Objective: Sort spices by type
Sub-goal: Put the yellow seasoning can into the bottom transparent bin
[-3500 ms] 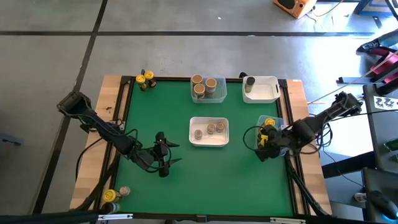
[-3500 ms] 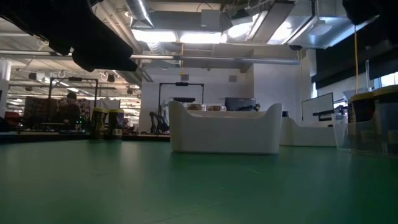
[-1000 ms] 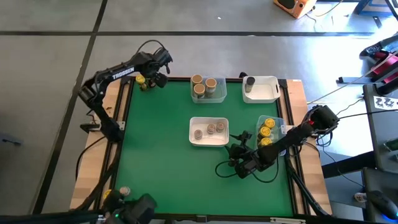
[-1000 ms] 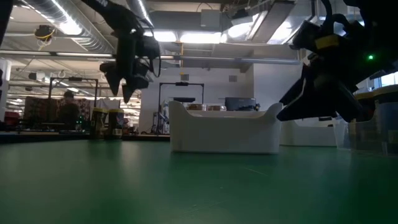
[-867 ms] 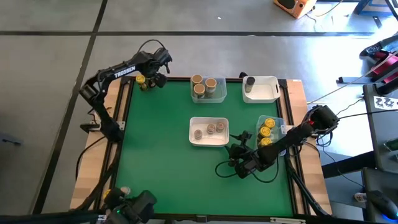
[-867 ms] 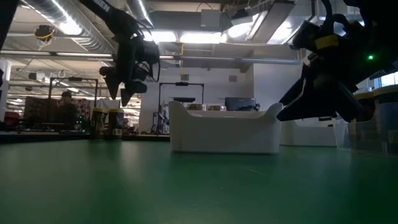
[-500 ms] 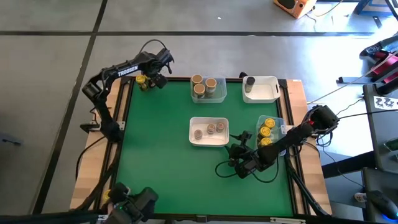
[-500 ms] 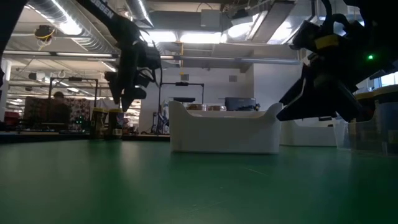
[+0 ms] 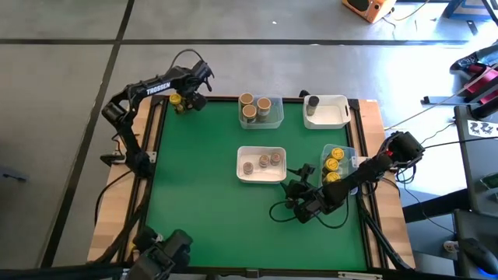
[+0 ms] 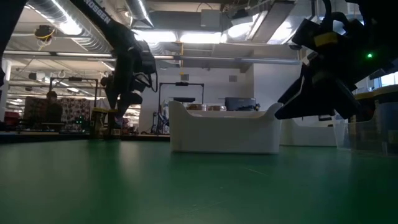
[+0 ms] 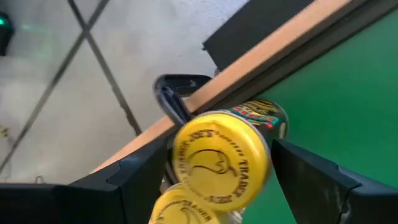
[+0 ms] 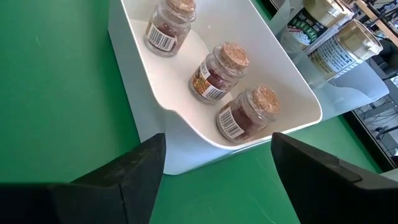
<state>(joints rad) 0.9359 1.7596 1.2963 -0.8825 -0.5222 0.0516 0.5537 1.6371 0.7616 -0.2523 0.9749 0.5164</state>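
Two yellow-lidded spice jars (image 9: 177, 100) stand at the table's far left corner, against the wooden rim. My left gripper (image 9: 190, 98) hangs over them, open. In the left wrist view its fingers (image 11: 140, 180) flank the upper yellow lid (image 11: 221, 165) with small gaps, and a second yellow lid (image 11: 186, 210) shows beside it. My right gripper (image 9: 292, 199) is open and waits low beside the white centre tray (image 9: 243, 175), which holds three cork-topped jars (image 12: 219, 73).
A clear tray with tan-lidded jars (image 9: 259, 110) stands at the far middle. A white tray (image 9: 334, 115) holding a grey-lidded jar is at the far right. A clear tray with yellow-lidded jars (image 9: 334, 159) is at the right edge. A dark shape (image 9: 167, 253) covers the near left corner.
My left gripper has come down over the yellow-lidded jars at the far left corner, turning a long way and staying open. The dark shape at the near left corner has shifted.
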